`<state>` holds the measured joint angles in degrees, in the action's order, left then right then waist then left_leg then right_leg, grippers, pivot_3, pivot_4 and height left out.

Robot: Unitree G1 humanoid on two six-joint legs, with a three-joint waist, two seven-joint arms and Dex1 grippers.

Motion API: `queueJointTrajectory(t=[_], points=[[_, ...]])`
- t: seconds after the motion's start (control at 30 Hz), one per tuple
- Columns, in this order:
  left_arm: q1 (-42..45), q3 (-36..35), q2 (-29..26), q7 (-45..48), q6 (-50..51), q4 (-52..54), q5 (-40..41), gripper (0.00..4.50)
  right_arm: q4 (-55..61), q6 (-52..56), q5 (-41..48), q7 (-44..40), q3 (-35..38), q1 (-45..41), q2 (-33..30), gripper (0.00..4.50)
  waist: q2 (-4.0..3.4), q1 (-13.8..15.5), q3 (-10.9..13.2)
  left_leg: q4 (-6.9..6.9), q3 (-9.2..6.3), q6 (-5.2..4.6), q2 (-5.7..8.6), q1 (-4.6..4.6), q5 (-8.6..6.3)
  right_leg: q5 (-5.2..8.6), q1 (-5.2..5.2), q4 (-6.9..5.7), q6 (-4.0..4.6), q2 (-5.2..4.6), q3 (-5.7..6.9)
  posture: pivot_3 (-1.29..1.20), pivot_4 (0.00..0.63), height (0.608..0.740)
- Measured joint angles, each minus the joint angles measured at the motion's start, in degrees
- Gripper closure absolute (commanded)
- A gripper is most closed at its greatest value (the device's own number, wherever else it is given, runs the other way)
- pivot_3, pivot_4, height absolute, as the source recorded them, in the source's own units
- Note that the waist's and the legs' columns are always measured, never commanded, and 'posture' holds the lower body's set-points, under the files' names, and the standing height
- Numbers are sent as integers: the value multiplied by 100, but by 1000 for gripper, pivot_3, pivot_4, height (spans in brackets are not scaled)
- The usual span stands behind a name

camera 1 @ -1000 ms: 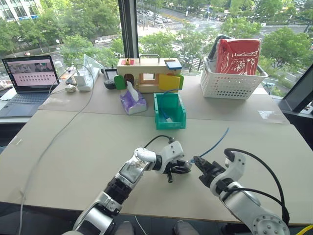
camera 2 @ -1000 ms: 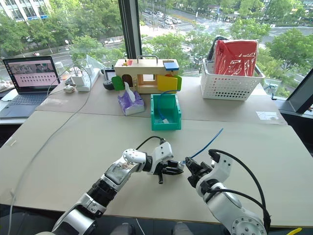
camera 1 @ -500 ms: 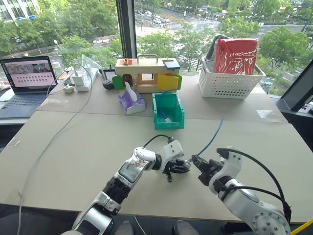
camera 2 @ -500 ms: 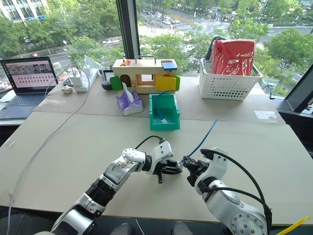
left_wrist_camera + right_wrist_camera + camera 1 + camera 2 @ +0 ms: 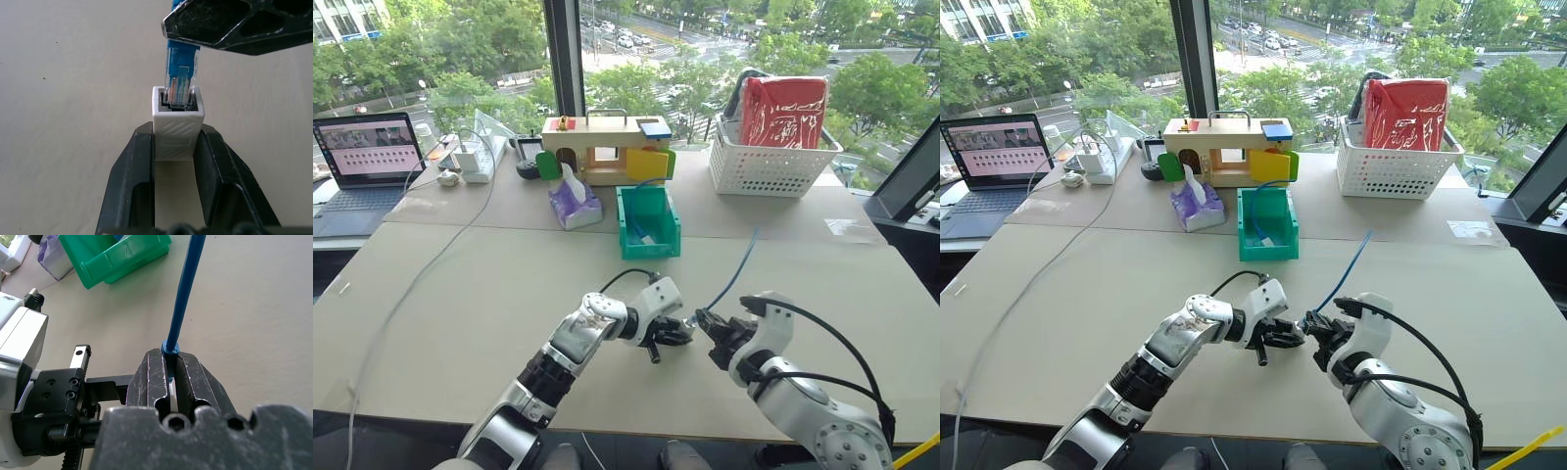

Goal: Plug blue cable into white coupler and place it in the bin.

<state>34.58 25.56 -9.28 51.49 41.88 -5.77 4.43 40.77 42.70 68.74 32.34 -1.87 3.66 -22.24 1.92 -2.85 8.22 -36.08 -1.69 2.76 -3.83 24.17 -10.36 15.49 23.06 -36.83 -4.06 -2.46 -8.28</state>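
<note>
Wide beige counter (image 5: pixel 460 294) by a big window, green trees outside. Left pincer (image 5: pixel 173 147) is clamped on the tiny white boxy plastic coupler (image 5: pixel 177 131), right pincer (image 5: pixel 171 369) pinched tight on the thin light-blue cable (image 5: pixel 185 289), its clear plug just at the mouth of the coupler's socket. Small teal-green plastic bin (image 5: pixel 649 221) sits well beyond both pincers, with a white latticed basket (image 5: pixel 769 166) farther back.

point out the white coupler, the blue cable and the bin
white coupler (image 5: pixel 177 133), left wrist view, its ribbed front face
blue cable (image 5: pixel 185 293), right wrist view, mid-cord above the claw
bin (image 5: pixel 648 237), left eye view, its low front wall
</note>
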Motion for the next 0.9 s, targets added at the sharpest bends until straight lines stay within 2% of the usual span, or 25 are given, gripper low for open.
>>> queueJointTrajectory(t=[0.4, 0.9], points=[[-5, 83, -90, -111, 577, 404, 157, 3870, 284, 288, -5, 14, -81, -2, -319, 4500, 0, 12, 0, 9, 0, 0, 1, 1, 0, 7, 3, 2, 2, -1, 0, 0, 150, 725], [-9, 285, -187, -282, 719, 677, 232, 3870, 272, 403, 156, 42, -123, -1, -283, 4500, 3, 14, -2, 10, 0, 0, 0, 0, 0, 9, 2, 2, 3, -1, 1, 0, 150, 725]])
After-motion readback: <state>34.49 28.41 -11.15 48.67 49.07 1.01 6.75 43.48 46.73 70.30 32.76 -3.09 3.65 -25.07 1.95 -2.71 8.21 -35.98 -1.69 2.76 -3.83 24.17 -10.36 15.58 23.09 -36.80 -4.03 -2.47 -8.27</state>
